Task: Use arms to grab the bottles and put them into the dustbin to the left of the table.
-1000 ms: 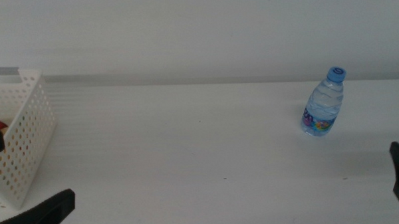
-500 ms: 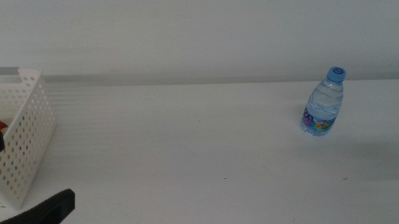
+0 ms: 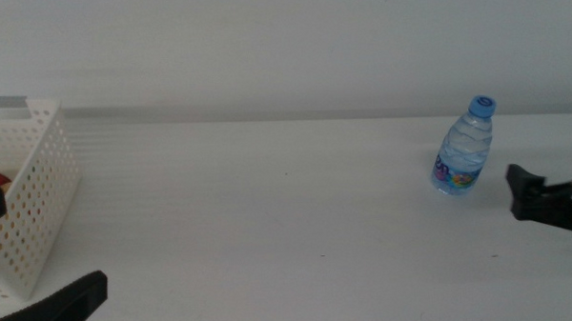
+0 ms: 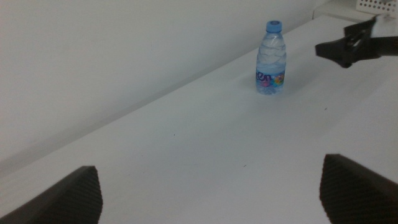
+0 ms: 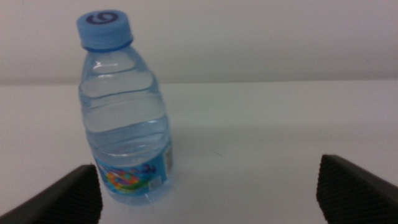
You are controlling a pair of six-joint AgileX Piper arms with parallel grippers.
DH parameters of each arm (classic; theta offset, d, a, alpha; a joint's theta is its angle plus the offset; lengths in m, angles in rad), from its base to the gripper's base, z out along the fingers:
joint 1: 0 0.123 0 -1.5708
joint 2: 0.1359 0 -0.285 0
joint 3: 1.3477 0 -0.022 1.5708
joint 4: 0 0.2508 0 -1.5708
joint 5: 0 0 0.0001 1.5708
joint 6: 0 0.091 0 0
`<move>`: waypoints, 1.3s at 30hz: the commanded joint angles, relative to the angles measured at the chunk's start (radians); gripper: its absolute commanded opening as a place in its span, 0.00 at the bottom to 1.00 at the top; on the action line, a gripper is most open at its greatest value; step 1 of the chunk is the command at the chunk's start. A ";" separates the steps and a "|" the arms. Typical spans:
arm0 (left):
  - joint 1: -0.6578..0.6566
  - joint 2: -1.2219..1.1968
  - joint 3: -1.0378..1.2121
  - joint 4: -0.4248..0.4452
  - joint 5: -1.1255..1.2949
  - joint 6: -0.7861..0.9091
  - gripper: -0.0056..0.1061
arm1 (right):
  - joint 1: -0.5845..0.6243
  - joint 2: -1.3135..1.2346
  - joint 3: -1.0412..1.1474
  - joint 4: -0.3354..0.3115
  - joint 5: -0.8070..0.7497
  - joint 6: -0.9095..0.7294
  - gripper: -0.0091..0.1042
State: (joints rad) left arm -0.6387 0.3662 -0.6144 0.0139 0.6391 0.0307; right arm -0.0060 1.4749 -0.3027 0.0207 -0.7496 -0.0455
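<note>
One water bottle (image 3: 464,147) stands upright on the white table (image 3: 269,209).

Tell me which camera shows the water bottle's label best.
The right wrist view: the water bottle fills much of the frame, its colourful label close and fairly sharp. The middle view and left wrist view show it small and upright, the label only a blur of colour.

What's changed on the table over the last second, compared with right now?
The right gripper has moved in from the right edge of the middle view toward the water bottle; its jaws are open and it has not taken hold of the bottle. The bottle stands upright where it was. The left gripper at the bottom left and the dustbin at the left edge have not moved.
</note>
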 commanded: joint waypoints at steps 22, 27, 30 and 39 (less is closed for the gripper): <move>-0.009 -0.004 0.006 -0.002 -0.020 -0.005 0.89 | 0.115 0.338 -0.233 -0.063 -0.009 -0.124 0.89; -0.009 -0.004 0.006 -0.002 -0.020 -0.005 0.89 | 0.115 0.350 -0.235 -0.062 -0.021 -0.135 0.89; -0.009 -0.004 0.006 -0.002 -0.020 -0.005 0.89 | 0.115 0.350 -0.235 -0.062 -0.024 -0.135 0.89; -0.009 -0.004 0.006 -0.002 -0.020 -0.003 0.89 | 0.115 0.350 -0.235 0.013 -0.023 -0.169 0.89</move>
State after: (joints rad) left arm -0.6387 0.3662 -0.6144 0.0139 0.6374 0.0307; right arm 0.1060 1.8228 -0.5343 0.0182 -0.7503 -0.1916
